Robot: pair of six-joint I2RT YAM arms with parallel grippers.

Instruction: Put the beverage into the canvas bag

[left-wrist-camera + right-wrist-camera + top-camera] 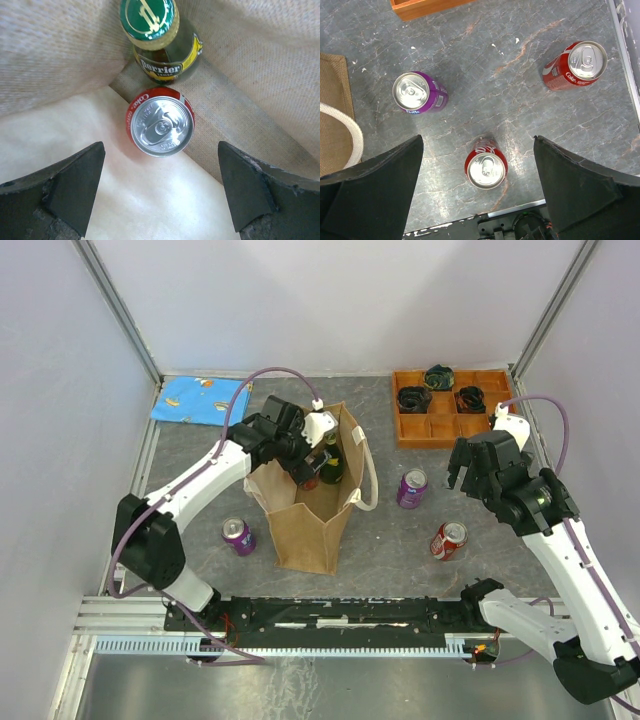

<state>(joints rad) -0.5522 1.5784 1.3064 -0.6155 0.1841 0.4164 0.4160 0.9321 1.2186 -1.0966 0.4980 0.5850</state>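
The canvas bag (312, 525) stands open at the table's middle, with a cream rope handle (371, 480). My left gripper (308, 462) reaches into its mouth, open and empty (160, 195). Below it, inside the bag (250, 65), an upright red Coke can (160, 122) stands next to a green Perrier bottle (157, 42). My right gripper (458, 476) is open and empty (479, 185), hovering over a red Coke can (486, 168) on the table. A purple Fanta can (417, 94) and another red Coke can (576, 65) stand nearby.
A wooden compartment tray (430, 427) with dark coiled items is at the back right. A blue cloth (200, 398) lies at the back left. A purple can (238, 536) stands left of the bag. A purple can (411, 488) and a red can (449, 540) stand to its right.
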